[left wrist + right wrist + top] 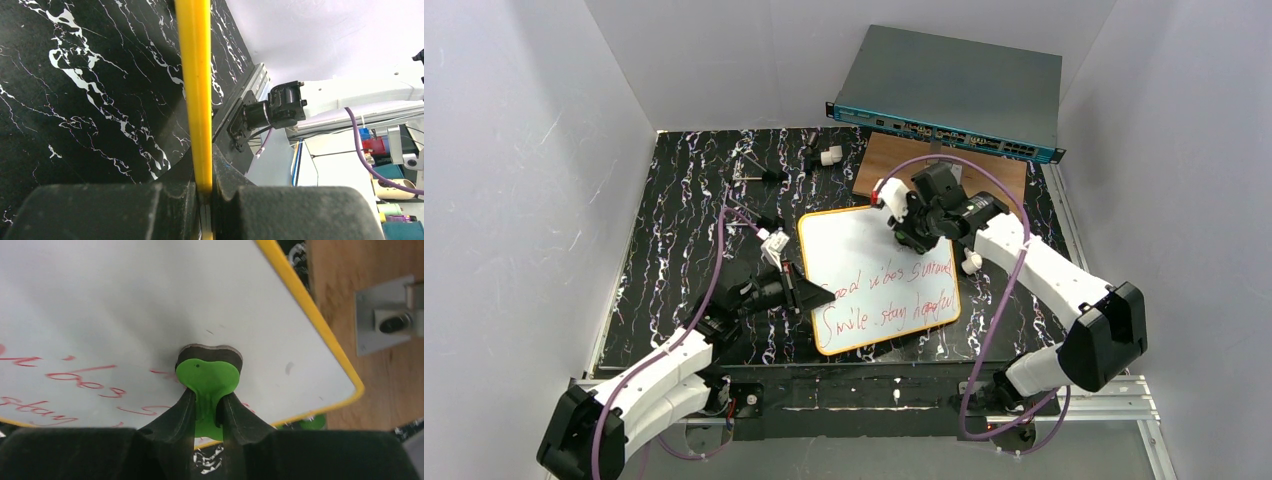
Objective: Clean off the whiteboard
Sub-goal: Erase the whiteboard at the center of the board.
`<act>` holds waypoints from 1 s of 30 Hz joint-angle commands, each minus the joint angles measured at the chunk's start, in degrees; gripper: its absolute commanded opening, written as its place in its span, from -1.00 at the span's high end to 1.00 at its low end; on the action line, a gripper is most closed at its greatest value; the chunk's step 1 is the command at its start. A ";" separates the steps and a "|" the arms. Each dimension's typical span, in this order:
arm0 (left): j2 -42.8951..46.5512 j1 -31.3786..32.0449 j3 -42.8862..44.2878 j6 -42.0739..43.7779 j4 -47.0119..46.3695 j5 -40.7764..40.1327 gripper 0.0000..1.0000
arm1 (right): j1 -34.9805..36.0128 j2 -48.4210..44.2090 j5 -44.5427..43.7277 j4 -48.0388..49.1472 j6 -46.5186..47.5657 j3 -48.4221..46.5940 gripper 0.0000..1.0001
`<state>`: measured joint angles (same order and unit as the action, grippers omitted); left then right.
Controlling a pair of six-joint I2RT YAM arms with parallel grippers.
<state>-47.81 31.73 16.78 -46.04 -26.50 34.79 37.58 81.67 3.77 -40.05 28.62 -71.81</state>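
Note:
The whiteboard (854, 250), white with an orange-yellow frame, is held up above the black marbled table with red handwriting (889, 295) across its lower half. My left gripper (805, 296) is shut on the board's left edge; in the left wrist view the yellow frame (196, 90) runs straight into the closed left gripper (205, 200). My right gripper (902, 226) is over the board's upper right part. In the right wrist view that gripper (206, 412) is shut on the stem of a green eraser (207, 376), whose dark pad presses on the whiteboard (125, 300) just above the red writing (75, 380).
A brown wooden board (999, 175) lies behind the whiteboard, partly under a grey network switch (949, 95) at the back. Small white parts (829, 157) and a metal tool (759, 175) lie at the back left. White walls close in on all sides.

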 commanded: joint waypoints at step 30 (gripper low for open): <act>8.80 0.35 -2.41 -7.94 -13.15 2.16 1.00 | 0.17 -6.01 18.91 0.16 1.86 5.93 0.97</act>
<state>-43.35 31.75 13.32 -52.16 -28.32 34.92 35.59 77.12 11.42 -37.01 27.79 -66.50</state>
